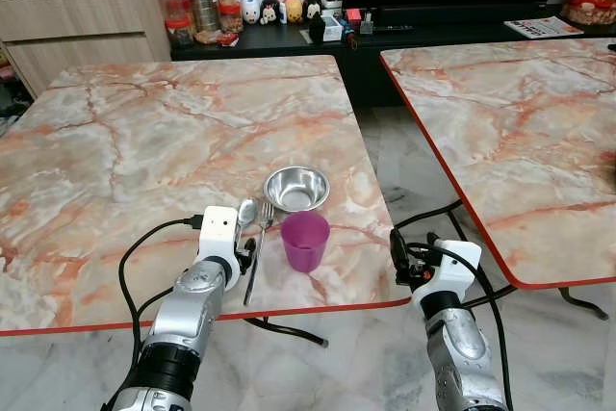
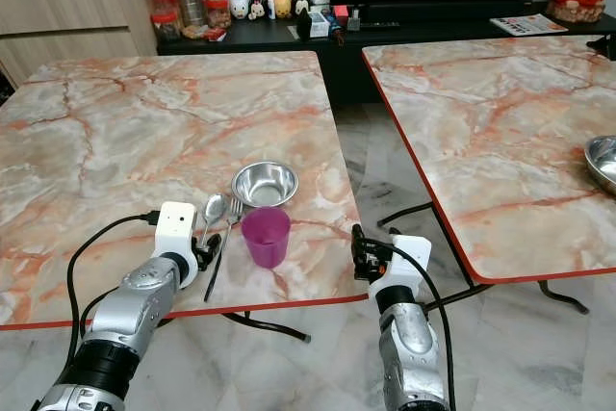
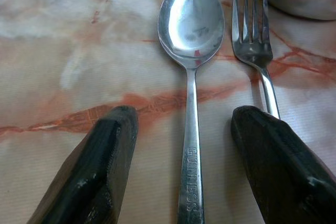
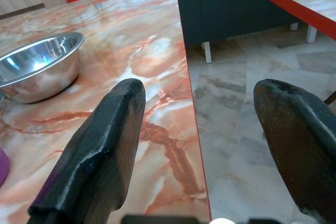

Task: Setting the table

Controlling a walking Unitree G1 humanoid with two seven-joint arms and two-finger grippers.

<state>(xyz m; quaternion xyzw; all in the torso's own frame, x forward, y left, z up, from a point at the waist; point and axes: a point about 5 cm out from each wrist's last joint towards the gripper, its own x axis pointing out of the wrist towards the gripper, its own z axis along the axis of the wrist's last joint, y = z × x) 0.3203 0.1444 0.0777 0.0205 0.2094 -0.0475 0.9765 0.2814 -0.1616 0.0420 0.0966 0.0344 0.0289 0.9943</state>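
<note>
Nearest you, your left gripper (image 3: 184,166) is hovering low over the marble table (image 1: 115,170), its two black fingers (image 3: 97,174) spread apart and straddling the handle of the spoon (image 3: 190,51); nothing is being held between them. Your right gripper (image 4: 205,150) is hanging just off the table's red-edged near corner, above the floor, and its fingers are likewise standing wide apart and empty. The spoon is lying flat, bowl upward and pointing away from you, with the fork (image 3: 257,51) lying just beside it on its right, tines also pointing away. Immediately to the right of the fork, the purple cup (image 1: 305,241) is standing upright near the table's front edge. Just beyond the cup and the cutlery tips, the small steel bowl (image 1: 296,188) is sitting upright on the marble. Farther off to your right, a second marble table (image 2: 500,132) is standing apart from the first, separated by a strip of floor, and is carrying another steel bowl (image 2: 603,163) at its far right. At the back, a dark low cabinet (image 1: 289,40) is bearing jars (image 1: 197,2) and small figurines (image 1: 279,10).
</note>
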